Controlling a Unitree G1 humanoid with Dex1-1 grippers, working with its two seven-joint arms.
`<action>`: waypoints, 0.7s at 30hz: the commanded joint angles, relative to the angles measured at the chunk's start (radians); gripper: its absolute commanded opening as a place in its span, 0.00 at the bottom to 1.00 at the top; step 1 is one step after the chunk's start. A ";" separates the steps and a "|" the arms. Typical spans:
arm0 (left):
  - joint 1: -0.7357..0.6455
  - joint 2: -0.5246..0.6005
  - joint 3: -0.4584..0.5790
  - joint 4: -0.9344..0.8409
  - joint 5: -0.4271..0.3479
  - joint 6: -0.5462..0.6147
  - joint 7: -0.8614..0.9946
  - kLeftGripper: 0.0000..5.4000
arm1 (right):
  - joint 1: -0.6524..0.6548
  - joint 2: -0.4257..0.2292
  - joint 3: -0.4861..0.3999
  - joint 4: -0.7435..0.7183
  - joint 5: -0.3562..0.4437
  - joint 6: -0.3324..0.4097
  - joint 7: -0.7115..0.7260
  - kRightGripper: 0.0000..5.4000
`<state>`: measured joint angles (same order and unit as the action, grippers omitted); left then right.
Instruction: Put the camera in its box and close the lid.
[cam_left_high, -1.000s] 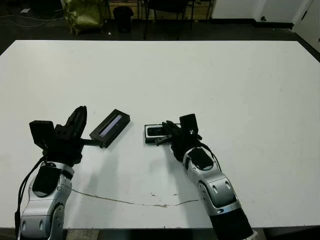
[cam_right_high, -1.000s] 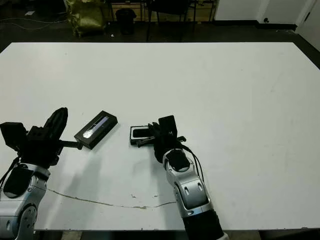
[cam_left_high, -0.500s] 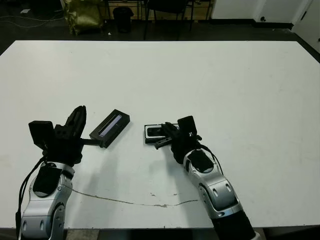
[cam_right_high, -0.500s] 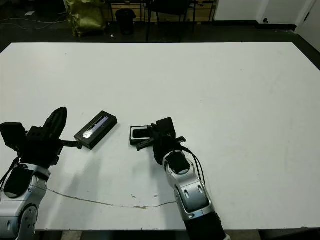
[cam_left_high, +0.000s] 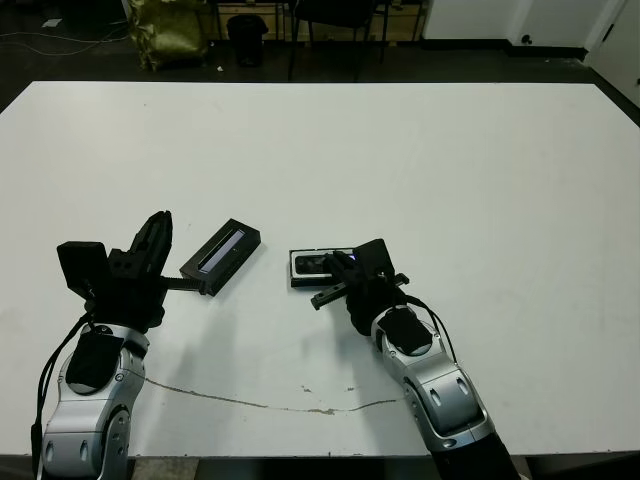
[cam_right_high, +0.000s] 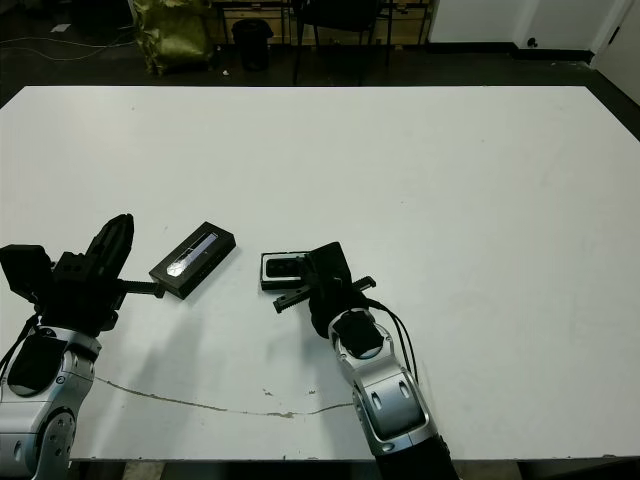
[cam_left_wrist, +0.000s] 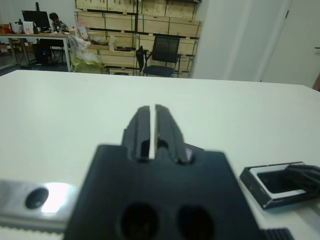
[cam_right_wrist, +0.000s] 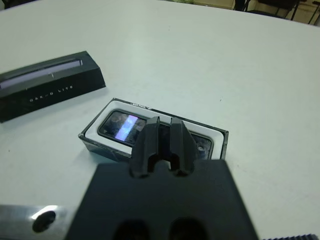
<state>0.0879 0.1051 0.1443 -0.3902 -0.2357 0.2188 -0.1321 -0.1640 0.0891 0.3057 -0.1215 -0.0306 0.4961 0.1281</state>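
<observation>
The box (cam_left_high: 303, 268), black outside with white lining, lies open near the table's middle. The slim black camera (cam_right_wrist: 125, 127) rests inside it. My right gripper (cam_left_high: 338, 276) is shut and holds nothing; its fingertips (cam_right_wrist: 154, 131) are over the camera in the box. The lid (cam_left_high: 222, 256), black with a pale lilac stripe, lies flat on the table to the left of the box, a small gap between them. My left gripper (cam_left_high: 158, 230) is shut and empty, just left of the lid's near end. The left wrist view shows its closed fingers (cam_left_wrist: 145, 126) and the box (cam_left_wrist: 260, 180) off to one side.
A thin dark crack line (cam_left_high: 250, 402) runs across the white table (cam_left_high: 400, 160) near its front edge. Beyond the far edge stand chairs (cam_left_high: 330, 15) and a yellow-green bag (cam_left_high: 165, 30). The left wrist view shows shelves and a person at a desk far behind.
My right gripper has shifted only a little and is still over the box's right end, with the camera lying in the box. The left arm and the lid have not moved.
</observation>
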 joint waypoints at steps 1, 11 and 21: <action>0.019 0.005 -0.001 0.016 0.003 -0.005 -0.004 0.00 | 0.013 -0.012 -0.043 0.044 0.012 0.015 -0.008 0.00; 0.018 0.004 -0.002 0.020 0.006 -0.005 -0.001 0.00 | -0.037 0.014 -0.165 -0.010 0.077 -0.125 -0.020 0.00; 0.022 0.006 -0.002 0.023 0.004 -0.010 -0.006 0.00 | 0.000 -0.038 -0.263 -0.248 0.114 -0.186 -0.035 0.00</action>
<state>0.0911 0.1051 0.1433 -0.3831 -0.2358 0.2058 -0.1364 -0.1880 0.0649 0.0570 -0.3513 0.0762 0.3035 0.0995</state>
